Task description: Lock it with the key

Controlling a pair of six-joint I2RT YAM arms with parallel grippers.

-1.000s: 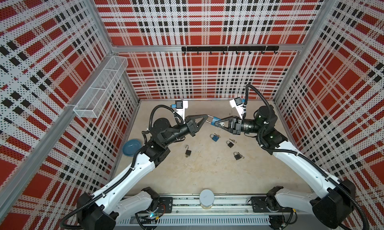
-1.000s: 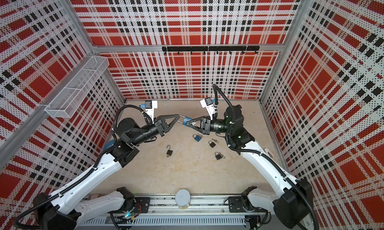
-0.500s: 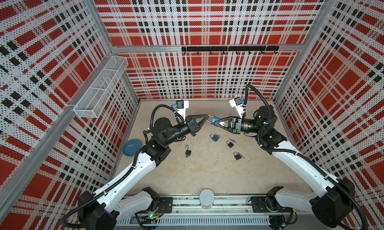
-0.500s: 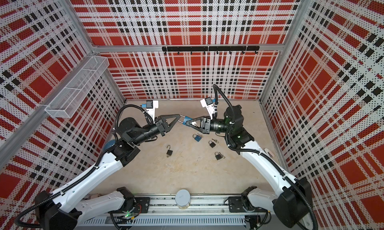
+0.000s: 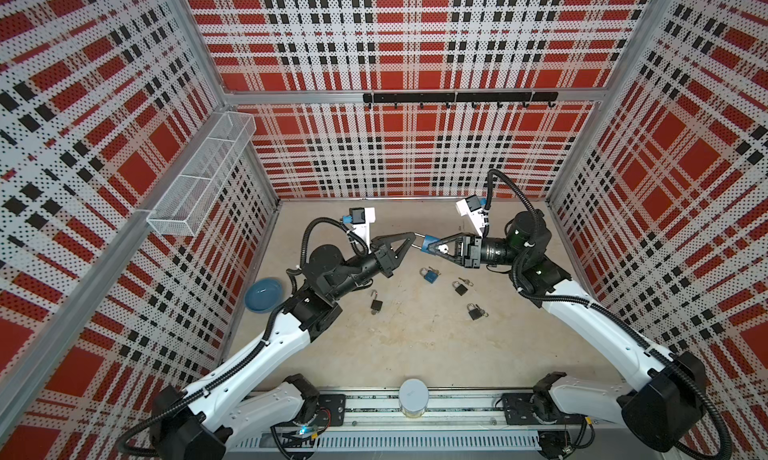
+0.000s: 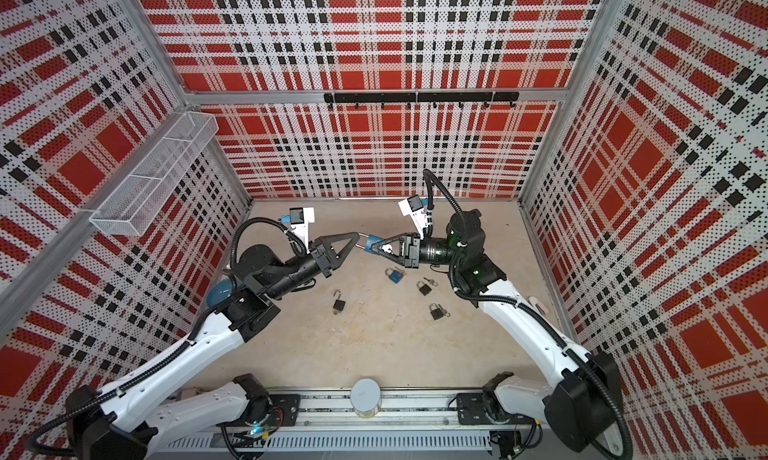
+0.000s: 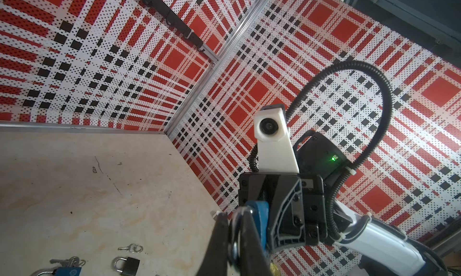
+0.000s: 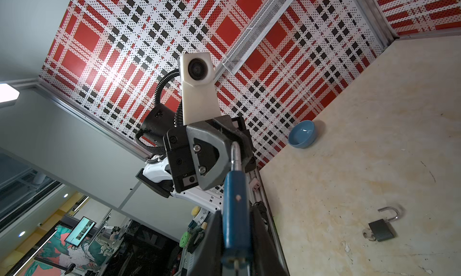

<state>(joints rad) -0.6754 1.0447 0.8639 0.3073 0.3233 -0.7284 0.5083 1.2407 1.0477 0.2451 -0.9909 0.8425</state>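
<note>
We had the job only part done, by our reckoning. The blue padlock (image 8: 235,212) was off the desk (image 5: 415,345), held in the air over its far middle between the two arms. The right fingers (image 5: 433,246) were clamped on its body, and the left fingers (image 5: 410,238) were pinched all but shut on its silver shackle (image 7: 234,227). We judged this to be the step of pressing the shackle home. Whether it had seated we could not tell, nor whether a key sat in that lock. Turning the key looked left to do.

On the beige, scuffed desk below lay a second blue padlock (image 5: 430,275) with keys, a black padlock (image 5: 459,288) just right of it, a nearer black padlock (image 5: 475,311), and an open black padlock (image 5: 376,306) to the left. A blue bowl (image 5: 263,294) sat at the left edge. Plaid pegboard walls of red, black and white closed in three sides, with a wire basket (image 5: 199,179) on the left wall and a hook rail (image 5: 457,98) on the far one.
</note>
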